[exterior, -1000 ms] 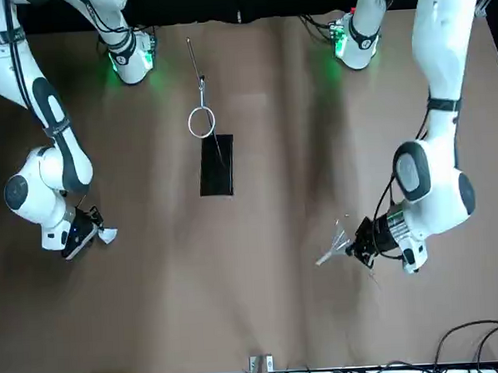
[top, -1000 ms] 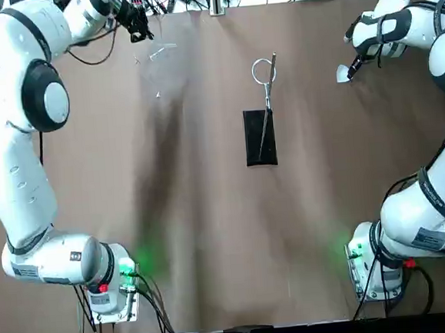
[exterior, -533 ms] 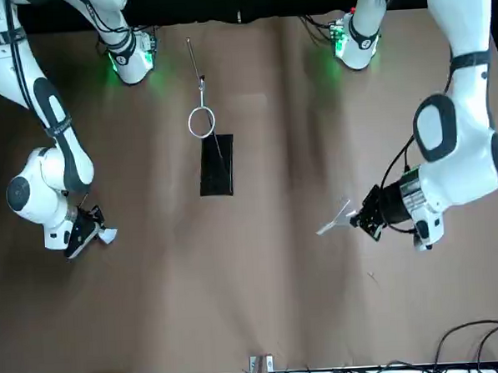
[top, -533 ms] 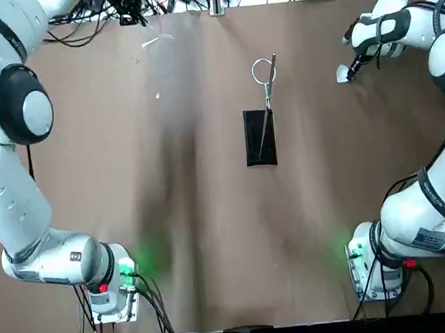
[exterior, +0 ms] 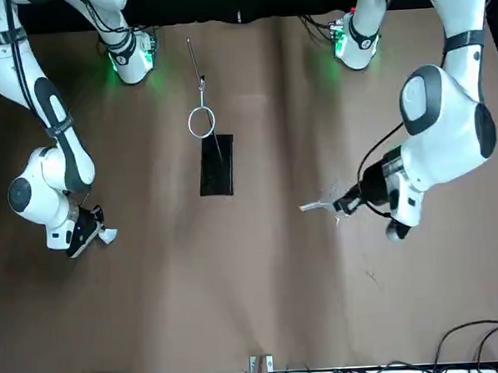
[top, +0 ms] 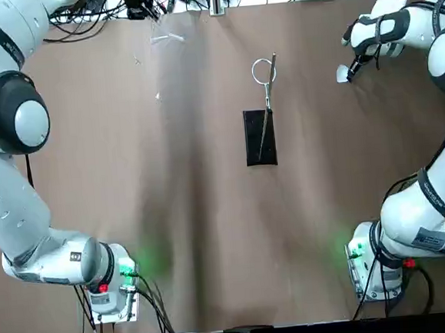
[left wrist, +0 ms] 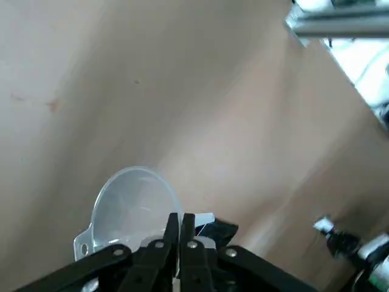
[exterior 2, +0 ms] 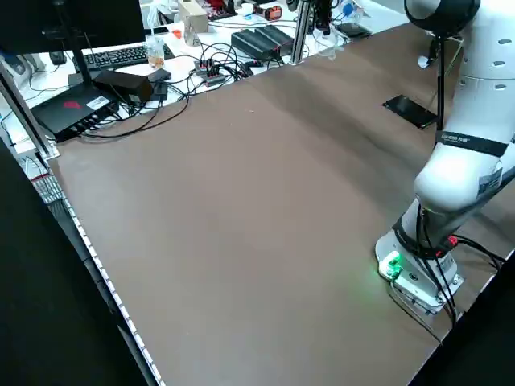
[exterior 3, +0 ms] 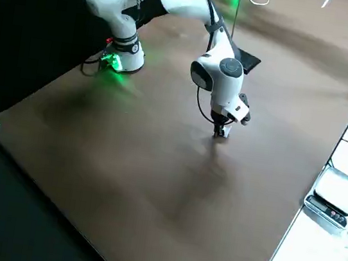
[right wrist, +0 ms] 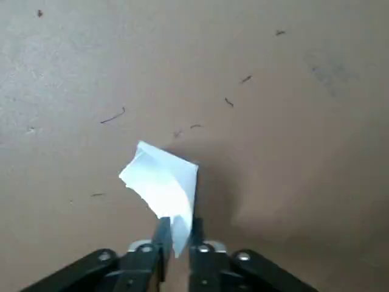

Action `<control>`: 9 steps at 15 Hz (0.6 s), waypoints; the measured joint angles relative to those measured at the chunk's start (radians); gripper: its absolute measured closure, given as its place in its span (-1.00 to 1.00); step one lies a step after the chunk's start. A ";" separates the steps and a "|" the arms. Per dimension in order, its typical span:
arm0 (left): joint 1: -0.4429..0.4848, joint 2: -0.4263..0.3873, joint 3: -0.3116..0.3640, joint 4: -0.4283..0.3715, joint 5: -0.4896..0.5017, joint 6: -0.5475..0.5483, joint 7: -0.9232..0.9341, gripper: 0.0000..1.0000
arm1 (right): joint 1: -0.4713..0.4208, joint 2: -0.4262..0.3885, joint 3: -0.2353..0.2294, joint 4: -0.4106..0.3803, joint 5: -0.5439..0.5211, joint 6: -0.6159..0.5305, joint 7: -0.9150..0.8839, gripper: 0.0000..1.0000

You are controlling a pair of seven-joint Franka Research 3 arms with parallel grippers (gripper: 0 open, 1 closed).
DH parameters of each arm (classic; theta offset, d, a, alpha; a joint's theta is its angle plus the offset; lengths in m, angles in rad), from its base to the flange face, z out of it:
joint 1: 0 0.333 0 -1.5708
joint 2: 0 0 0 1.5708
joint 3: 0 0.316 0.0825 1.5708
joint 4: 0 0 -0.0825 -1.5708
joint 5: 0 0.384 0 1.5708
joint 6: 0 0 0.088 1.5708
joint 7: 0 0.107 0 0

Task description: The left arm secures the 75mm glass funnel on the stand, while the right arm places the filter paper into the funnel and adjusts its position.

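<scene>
You'll find no readable labels. Your left claw pinches the empty glass funnel above the counter; your right claw grips the filter paper, both far from the stand.

— What carries everything?
— A brown table, filling most of the top view.
— What lies on it?
— The stand just above centre, black base flat. Both arm bases sit at the lower corners, green lights glowing.

Glass funnel stem behind left gripper
</scene>
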 joint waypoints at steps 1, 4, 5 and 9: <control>0.000 0.000 -0.011 0.000 0.000 -0.010 0.046 0.95 | 0.000 0.000 0.000 0.000 0.000 -0.001 0.000 0.79; 0.000 0.000 -0.025 -0.001 0.000 -0.060 0.170 0.95 | 0.000 0.000 0.000 0.008 0.000 -0.034 0.000 0.97; 0.000 0.000 -0.025 -0.002 0.000 -0.081 0.205 0.95 | 0.000 0.000 0.000 0.018 0.000 -0.063 0.000 0.97; -0.001 0.004 -0.026 -0.012 0.000 -0.111 0.250 0.95 | 0.000 -0.003 0.001 0.105 0.002 -0.283 0.007 0.98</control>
